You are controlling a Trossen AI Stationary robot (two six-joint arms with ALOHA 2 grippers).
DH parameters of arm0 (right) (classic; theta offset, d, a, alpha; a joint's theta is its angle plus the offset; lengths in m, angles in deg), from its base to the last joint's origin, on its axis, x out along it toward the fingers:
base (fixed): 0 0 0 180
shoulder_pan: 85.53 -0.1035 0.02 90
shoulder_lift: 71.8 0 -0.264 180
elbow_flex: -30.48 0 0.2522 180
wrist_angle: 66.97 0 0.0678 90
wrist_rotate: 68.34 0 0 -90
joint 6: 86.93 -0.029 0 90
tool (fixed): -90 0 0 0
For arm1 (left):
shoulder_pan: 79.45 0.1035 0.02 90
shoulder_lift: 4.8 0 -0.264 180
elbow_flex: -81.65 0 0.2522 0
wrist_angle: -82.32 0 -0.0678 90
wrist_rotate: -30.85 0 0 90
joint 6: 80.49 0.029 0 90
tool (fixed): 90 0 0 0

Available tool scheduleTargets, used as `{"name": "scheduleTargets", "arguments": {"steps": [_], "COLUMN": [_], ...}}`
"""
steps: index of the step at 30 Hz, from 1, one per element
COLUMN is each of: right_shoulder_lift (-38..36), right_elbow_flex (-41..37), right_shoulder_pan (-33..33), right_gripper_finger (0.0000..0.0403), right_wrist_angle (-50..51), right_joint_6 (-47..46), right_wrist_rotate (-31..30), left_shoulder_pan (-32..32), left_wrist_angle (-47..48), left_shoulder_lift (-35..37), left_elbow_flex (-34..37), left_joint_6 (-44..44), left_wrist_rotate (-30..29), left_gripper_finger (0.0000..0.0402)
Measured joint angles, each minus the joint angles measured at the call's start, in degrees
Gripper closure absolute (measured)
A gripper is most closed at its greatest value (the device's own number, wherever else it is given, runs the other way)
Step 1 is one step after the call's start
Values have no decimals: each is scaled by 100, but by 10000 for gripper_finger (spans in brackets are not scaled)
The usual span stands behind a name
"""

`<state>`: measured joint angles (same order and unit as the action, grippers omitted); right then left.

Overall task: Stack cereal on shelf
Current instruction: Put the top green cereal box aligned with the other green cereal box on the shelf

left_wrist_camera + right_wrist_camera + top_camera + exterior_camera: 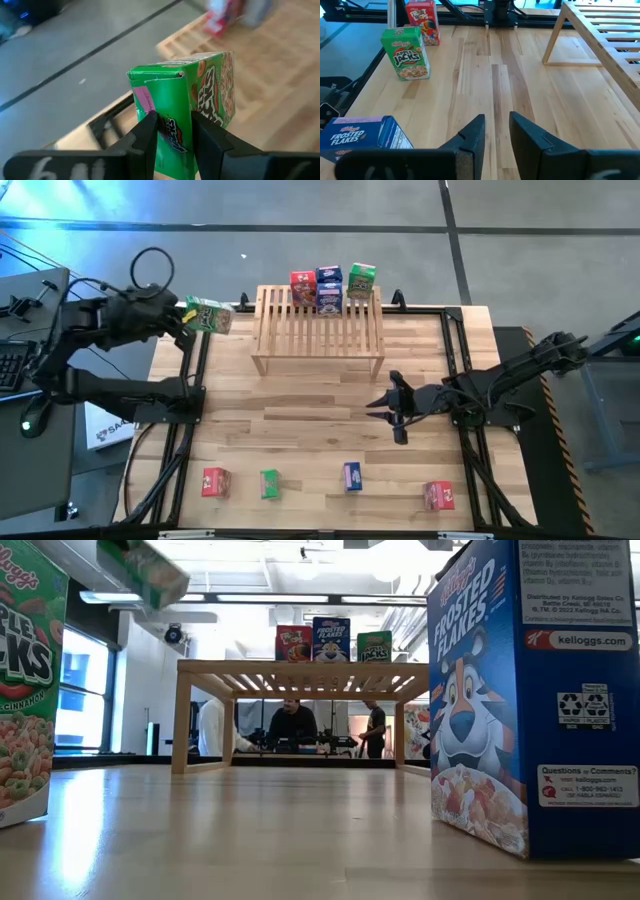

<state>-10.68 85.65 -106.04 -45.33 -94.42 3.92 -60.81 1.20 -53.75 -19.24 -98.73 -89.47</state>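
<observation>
So over on the far left, the left gripper [192,317] is clamped on a green cereal box [209,315], carrying it in the air just off the table's left edge, tipped on its side. The fingers [148,137] only pinch a narrow strip of one end (most of the box sticks out past them), so my worry is it pivots or slides out on the swing over. It's also coming in tilted, so it could clip the shelf [318,330] edge if it isn't levelled first.

The shelf sits at the far middle of the table, and four boxes [330,285] already stand in a row along its far edge, toward the right half, one blue box in front of another. The left end of the slats is bare, so there's room, but nudge that row and they topple off the back.

Right gripper [392,408] hovers low over the table's right-middle, jaws a small gap apart, holding nothing. Four more boxes [330,482] line the near edge, well apart
</observation>
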Motion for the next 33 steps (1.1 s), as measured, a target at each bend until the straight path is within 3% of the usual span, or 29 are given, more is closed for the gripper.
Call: {"name": "scheduleTargets", "arguments": {"steps": [13, 23, 29, 33], "right_shoulder_lift": [-91, -484, -494, -494], "right_elbow_flex": [0, 63, 63, 63], "right_shoulder_pan": [-321, -843, -1060, -1155], "right_gripper_finger": [326, 326, 326, 326], "right_wrist_angle": [72, 410, 491, 483], "right_joint_6": [1, -99, -208, -278], "right_wrist_rotate": [-93, -477, -505, -593], "left_shoulder_pan": [-1652, -3237, -3783, -3948], "left_wrist_angle": [-1964, -2968, -3286, -3266], "left_shoulder_lift": [-531, -1968, -2970, -3669], "left_elbow_flex": [-98, -94, -94, -94], "left_joint_6": [1081, 1432, 1403, 1304], "left_wrist_rotate": [1185, 1184, 1169, 780], "left_gripper_finger": [323, 332, 332, 332]}}
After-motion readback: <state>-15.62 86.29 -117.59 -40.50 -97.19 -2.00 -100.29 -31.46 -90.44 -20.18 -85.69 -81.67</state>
